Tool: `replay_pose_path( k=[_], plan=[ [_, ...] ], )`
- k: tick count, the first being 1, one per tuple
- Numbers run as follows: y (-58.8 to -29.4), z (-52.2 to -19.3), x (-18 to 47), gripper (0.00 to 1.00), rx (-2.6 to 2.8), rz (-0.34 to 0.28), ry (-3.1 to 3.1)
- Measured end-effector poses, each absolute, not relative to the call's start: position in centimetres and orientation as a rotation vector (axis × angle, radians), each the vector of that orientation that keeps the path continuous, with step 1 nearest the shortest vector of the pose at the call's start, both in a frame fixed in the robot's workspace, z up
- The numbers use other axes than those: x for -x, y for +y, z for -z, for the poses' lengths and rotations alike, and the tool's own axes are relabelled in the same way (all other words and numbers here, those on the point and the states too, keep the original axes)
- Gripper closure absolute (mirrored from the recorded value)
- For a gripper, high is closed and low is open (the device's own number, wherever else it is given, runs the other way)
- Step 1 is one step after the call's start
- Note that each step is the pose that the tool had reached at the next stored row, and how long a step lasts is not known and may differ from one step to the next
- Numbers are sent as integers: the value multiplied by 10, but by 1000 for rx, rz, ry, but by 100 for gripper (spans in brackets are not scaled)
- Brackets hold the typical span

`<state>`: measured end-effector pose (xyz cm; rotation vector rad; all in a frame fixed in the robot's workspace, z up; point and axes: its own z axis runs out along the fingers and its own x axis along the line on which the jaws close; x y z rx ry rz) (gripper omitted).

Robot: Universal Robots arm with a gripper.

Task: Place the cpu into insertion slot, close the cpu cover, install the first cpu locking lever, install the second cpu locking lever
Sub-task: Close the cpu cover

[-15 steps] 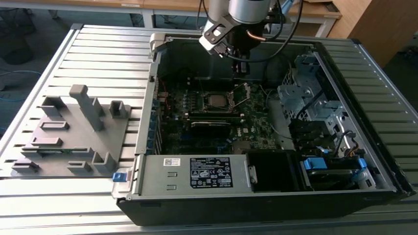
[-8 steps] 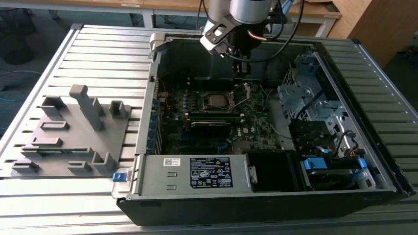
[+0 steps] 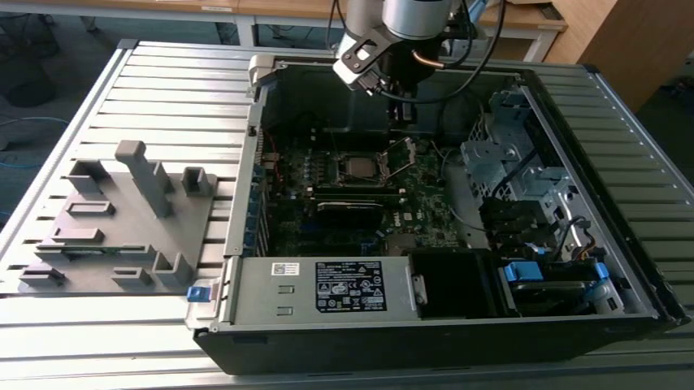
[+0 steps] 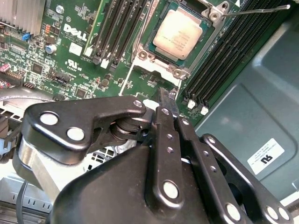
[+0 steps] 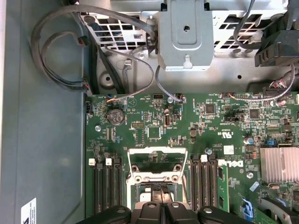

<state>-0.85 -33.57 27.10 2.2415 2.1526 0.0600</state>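
Observation:
The cpu [image 4: 179, 32], a square chip with a dull silvery top, lies in the insertion slot [image 4: 154, 49] on the green motherboard; in the exterior view the cpu [image 3: 358, 168] sits mid-board. The cpu cover [image 5: 156, 162], a thin silver frame, stands swung open beside the slot, and it is also visible as the cpu cover [image 3: 404, 154] in the exterior view. A thin locking lever [image 4: 254, 10] sticks out, raised, past the slot. My gripper [image 4: 164, 95] hangs above the open cover with its fingers pressed together and nothing between them; in the exterior view the gripper [image 3: 404, 120] is over the case's far side.
The open computer case [image 3: 244, 244] lies on a slatted table. Black memory slots [image 5: 105, 186] flank the slot. Loose cables [image 5: 60, 51] and a metal bracket [image 5: 186, 37] lie past the board. A grey fixture plate [image 3: 109, 219] stands at the exterior view's left.

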Motion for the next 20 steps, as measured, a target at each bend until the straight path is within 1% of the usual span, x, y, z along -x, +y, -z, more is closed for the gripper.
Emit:
replay_pose_path(
  k=[20],
  plan=[
    [-336, -271, -5, 90, -2241, -60, 2153]
  ],
)
